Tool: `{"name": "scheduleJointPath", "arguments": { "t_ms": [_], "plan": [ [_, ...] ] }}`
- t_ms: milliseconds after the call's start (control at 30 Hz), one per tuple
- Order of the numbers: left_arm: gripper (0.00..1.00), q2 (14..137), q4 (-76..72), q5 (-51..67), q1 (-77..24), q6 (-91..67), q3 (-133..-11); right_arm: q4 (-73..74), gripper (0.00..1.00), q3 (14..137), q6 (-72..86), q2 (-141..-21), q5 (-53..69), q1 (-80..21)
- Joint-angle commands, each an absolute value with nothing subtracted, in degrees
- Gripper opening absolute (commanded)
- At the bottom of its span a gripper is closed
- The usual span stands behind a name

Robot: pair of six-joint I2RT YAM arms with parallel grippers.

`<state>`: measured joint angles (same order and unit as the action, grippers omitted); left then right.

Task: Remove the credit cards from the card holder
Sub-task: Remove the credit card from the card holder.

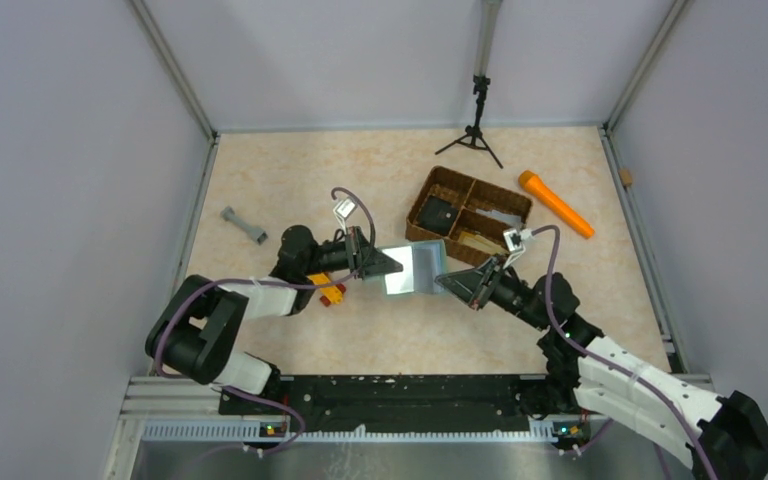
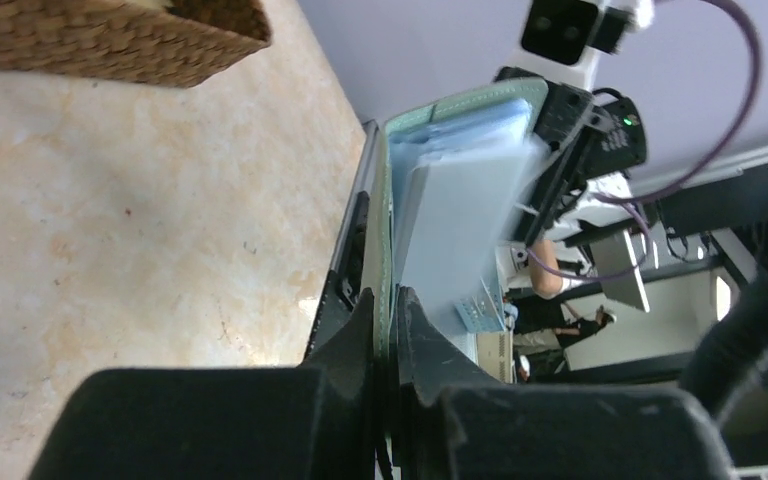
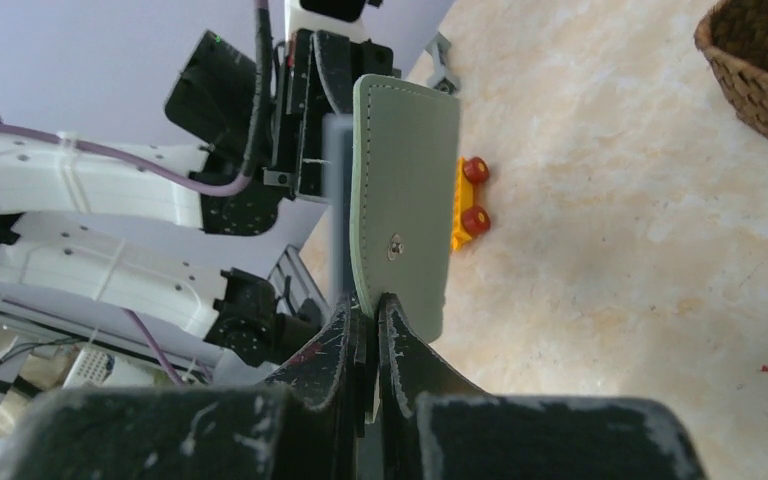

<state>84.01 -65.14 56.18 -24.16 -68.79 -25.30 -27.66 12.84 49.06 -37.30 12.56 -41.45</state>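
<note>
We find the small flat sage-green folding card holder (image 3: 405,170) held above the beige marbled counter (image 1: 290,190), spanning directly between both arms. The left fingers (image 2: 350,338) are clamped shut on one edge, and the right fingers (image 3: 405,350) are pinched shut on the opposite edge. We cannot tell whether they also catch the pale blue card (image 2: 460,220). The long axis runs finger to finger, so we judge extraction needs a pull straight away from the left fingers.

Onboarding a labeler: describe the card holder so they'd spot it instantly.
On the beige table, beside the brown woven basket, look between the left tool and right tool. The card holder is pinched there: the only flat sage-green wallet, open with pale cards showing.
</note>
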Motion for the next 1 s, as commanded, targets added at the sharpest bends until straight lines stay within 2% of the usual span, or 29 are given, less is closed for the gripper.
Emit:
{"name": "scheduleJointPath", "arguments": {
  "t_ms": [0,133,267,500,600,733,900,967],
  "plan": [
    [0.0,81.3,-47.5,49.3,-28.3,-55.7,-29.8,-34.5,0.0,17.2,48.1,-42.4,20.2,-41.6],
    [0.0,81.1,-43.9,47.7,-30.0,-53.9,-31.8,-38.4,0.0,17.5,49.3,-46.8,22.3,-41.7],
    [0.0,80.7,-43.8,48.4,-30.0,-54.1,-32.3,-33.7,0.0,18.4,48.0,-46.6,18.9,-41.7],
    [0.23,78.8,-34.1,48.8,-29.2,-49.1,-33.2,-16.3,0.0,21.6,44.1,-41.4,8.7,-41.7],
    [0.4,77.9,-37.7,50.8,-28.7,-50.1,-31.3,-14.4,0.0,21.8,44.0,-39.7,7.2,-41.7],
    [0.58,77.4,-44.2,52.3,-27.7,-53.7,-28.2,-14.0,0.0,21.7,44.6,-39.2,6.8,-41.6],
    [0.57,77.2,-52.8,53.5,-26.2,-58.3,-25.0,-13.7,0.0,21.6,46.0,-38.6,5.4,-41.7],
    [0.63,77.0,-56.7,54.3,-25.9,-60.1,-23.9,-13.7,0.0,21.5,46.2,-38.3,5.3,-41.7]
  ]
}}
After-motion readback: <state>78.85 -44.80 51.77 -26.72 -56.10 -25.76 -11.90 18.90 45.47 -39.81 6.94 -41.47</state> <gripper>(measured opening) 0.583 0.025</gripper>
